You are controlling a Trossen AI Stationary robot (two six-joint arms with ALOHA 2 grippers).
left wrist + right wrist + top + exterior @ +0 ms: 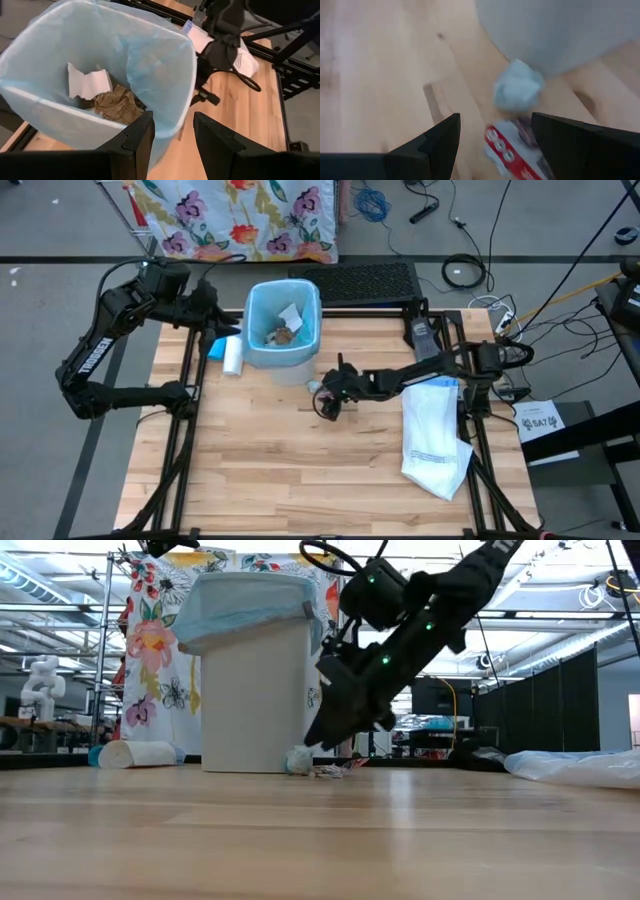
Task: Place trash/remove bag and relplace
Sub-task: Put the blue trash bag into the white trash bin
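Above the trash [518,89], right arm's spread fingers [440,142].

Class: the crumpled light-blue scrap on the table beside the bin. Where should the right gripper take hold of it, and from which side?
Probably around its middle, from straight above. The crumpled light-blue paper scrap is a rounded ball lying free on the wooden table, close to the pale bin and beside a red-and-white wrapper. The right gripper hangs above, fingers open.
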